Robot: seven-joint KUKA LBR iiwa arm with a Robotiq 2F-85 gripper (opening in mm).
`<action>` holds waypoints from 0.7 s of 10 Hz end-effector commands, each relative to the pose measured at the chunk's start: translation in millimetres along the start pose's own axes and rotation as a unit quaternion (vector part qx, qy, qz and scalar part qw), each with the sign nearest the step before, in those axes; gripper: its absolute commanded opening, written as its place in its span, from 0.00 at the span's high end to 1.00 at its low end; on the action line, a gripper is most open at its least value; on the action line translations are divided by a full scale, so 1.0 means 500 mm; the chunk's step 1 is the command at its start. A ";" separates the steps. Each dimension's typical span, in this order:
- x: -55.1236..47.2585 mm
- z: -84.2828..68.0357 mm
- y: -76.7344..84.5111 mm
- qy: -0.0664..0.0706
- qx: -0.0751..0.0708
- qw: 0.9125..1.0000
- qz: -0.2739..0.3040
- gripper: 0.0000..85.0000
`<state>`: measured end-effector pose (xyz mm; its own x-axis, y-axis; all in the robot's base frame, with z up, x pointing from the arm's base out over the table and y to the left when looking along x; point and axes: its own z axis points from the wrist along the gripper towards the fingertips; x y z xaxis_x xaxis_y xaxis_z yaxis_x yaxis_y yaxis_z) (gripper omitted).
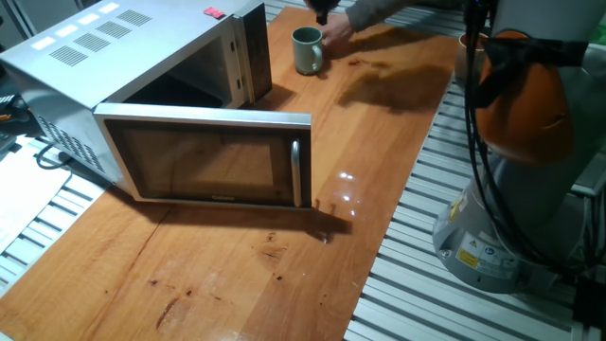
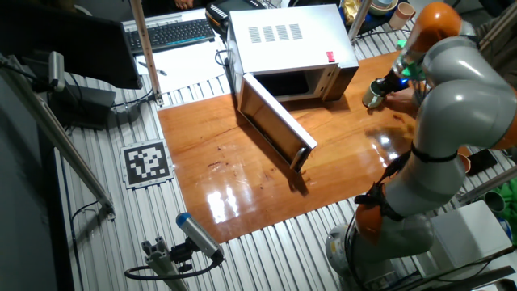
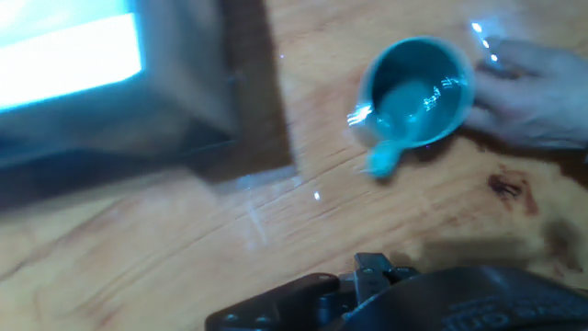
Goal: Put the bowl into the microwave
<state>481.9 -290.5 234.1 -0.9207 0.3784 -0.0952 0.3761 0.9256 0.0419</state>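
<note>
A glossy, reddish wooden tabletop [image 1: 379, 170] with visible grain and bright light reflections carries a large boxy microwave [image 1: 123, 57], silver-white metal with rows of vent slots on top. Its door [image 1: 204, 156] stands swung wide open: dark glass in a silver frame, with a slim vertical silver handle. The cavity behind it is dark and only partly visible.

The bowl [image 1: 307, 50] is really a small, round, grey-green ceramic mug with one side handle. It stands upright on the tabletop just beside the microwave's far corner, outside the oven. From the hand view its glazed inside looks teal and shiny, but that picture is blurred.

A person's hand [image 3: 533, 92] rests just beside the mug, cut off at the frame edge.

The robot's gripper [image 1: 322, 13] hangs above the mug, mostly cropped and dark. I cannot tell how far the jaws are parted; they hold nothing visible. The orange-and-grey arm [image 2: 452, 105] curves in from the table's edge.
</note>
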 end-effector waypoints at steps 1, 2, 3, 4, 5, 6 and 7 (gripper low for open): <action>-0.003 -0.001 -0.008 -0.015 -0.006 0.999 0.043 1.00; -0.003 -0.001 -0.008 -0.021 0.008 0.999 0.045 1.00; -0.003 -0.001 -0.008 -0.016 0.004 0.999 0.042 1.00; -0.003 -0.001 -0.008 -0.016 0.004 0.999 0.034 1.00; -0.006 0.001 -0.012 -0.017 0.004 0.999 0.027 0.80; -0.025 0.009 -0.038 -0.018 0.003 1.000 0.019 0.80; -0.046 0.013 -0.062 -0.017 0.003 1.000 0.007 0.80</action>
<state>493.2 -318.2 227.7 -0.9129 0.3878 -0.1272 0.3867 0.9216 0.0347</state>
